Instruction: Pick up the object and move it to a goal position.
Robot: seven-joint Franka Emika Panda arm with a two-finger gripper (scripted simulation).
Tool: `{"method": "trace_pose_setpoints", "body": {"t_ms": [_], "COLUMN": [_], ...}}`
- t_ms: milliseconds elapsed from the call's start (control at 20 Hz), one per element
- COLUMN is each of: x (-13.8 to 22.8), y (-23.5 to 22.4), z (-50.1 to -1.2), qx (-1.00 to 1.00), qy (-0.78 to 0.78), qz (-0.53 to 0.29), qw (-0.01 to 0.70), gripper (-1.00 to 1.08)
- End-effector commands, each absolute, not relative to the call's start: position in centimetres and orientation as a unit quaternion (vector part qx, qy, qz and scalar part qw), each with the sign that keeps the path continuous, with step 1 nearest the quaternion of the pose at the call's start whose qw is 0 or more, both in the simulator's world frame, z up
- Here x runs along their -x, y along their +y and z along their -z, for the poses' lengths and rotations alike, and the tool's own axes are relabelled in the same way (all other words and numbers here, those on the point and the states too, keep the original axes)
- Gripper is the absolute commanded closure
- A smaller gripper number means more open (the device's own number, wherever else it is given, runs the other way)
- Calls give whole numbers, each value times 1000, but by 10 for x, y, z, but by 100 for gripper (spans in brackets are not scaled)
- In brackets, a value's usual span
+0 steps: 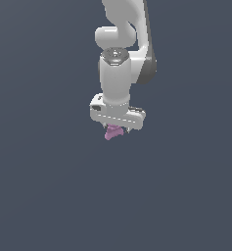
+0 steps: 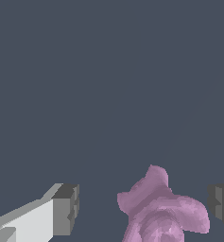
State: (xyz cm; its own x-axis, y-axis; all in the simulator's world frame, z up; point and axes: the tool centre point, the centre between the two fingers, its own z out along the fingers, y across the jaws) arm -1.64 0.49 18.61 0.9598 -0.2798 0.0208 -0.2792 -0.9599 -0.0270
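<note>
Sitting between 2 spread fingers (image 2: 66,210), the pink-purple object (image 2: 163,212) lies directly beneath the white gripper (image 1: 118,128), whose jaws stand wide and apart from it, apparently lined up to close for the pickup.

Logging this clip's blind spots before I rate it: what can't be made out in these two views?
- Exterior view: the gripper body covers the top of the pink object; fingers too small to judge contact.
- Wrist view: the object is cut off by the frame edge, as is one of the fingers.
- Neither view shows a goal marker or whether the object rests on the floor.
</note>
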Motion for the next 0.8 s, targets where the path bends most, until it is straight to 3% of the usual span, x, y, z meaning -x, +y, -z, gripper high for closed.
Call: {"method": "trace_pose_setpoints", "body": {"t_ms": [0, 750], "x": [23, 66], "y": [4, -3], "z": [-183, -163], "qx": [985, 931], "qy": [174, 366], "qz": [11, 5], "qw": [11, 4], "gripper": [-92, -92]}}
